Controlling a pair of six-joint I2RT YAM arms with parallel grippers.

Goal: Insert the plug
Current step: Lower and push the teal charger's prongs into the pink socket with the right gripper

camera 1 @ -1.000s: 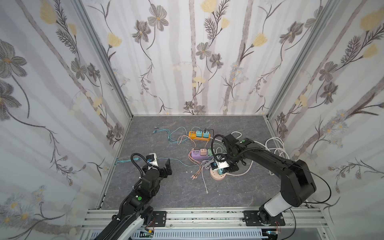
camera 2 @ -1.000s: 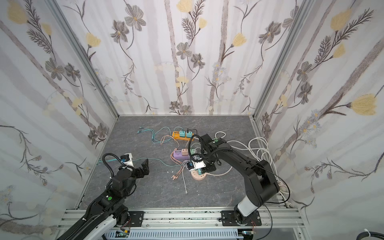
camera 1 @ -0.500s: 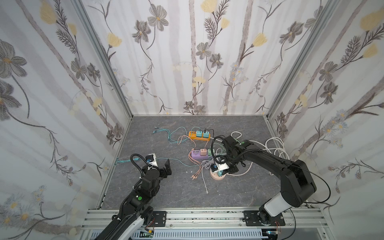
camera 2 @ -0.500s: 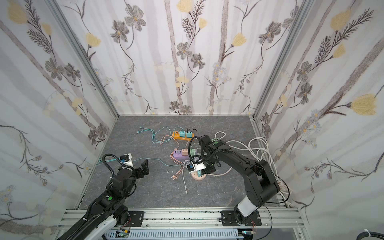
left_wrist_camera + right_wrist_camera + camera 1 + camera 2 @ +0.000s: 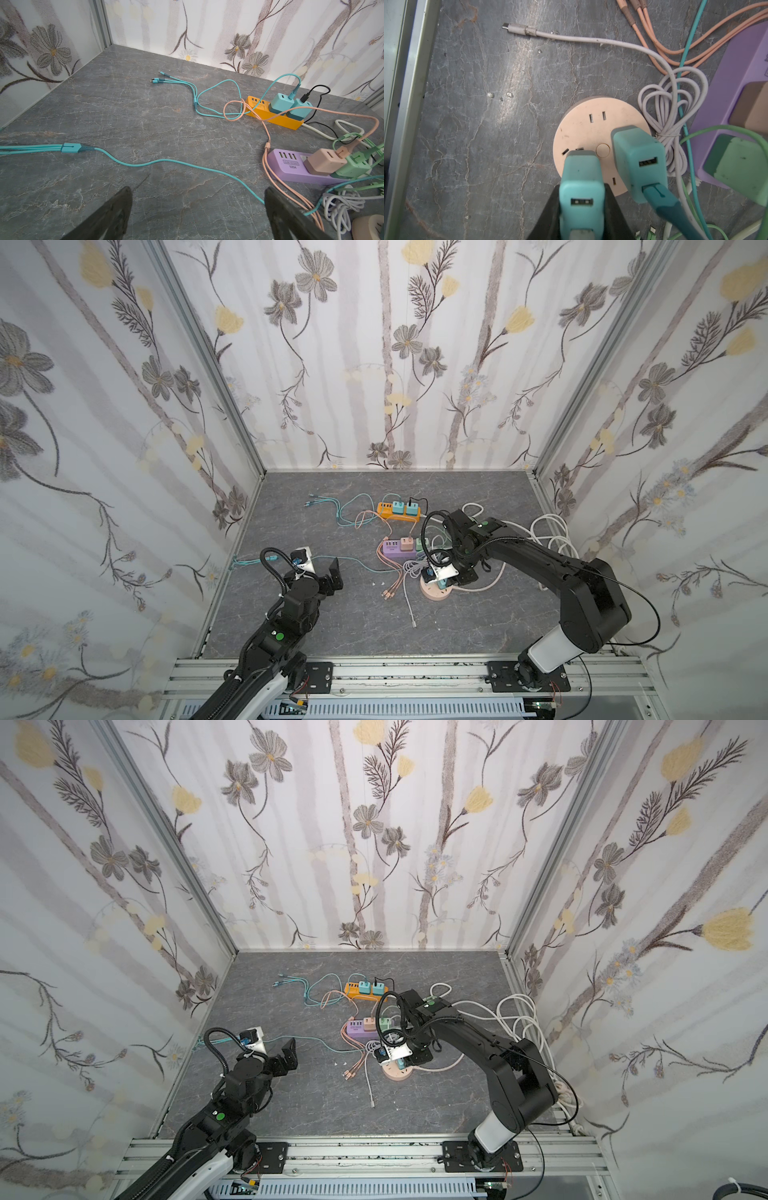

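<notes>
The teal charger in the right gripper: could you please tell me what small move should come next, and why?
Probably ease it straight down. The right gripper is shut on the teal charger, whose base meets the round socket beside an uncovered slot pair; whether its prongs are in is hidden.

Teal plug point(image 5: 581, 182) prongs hidden; seating in socket point(image 5: 583, 133) unclear.
</notes>
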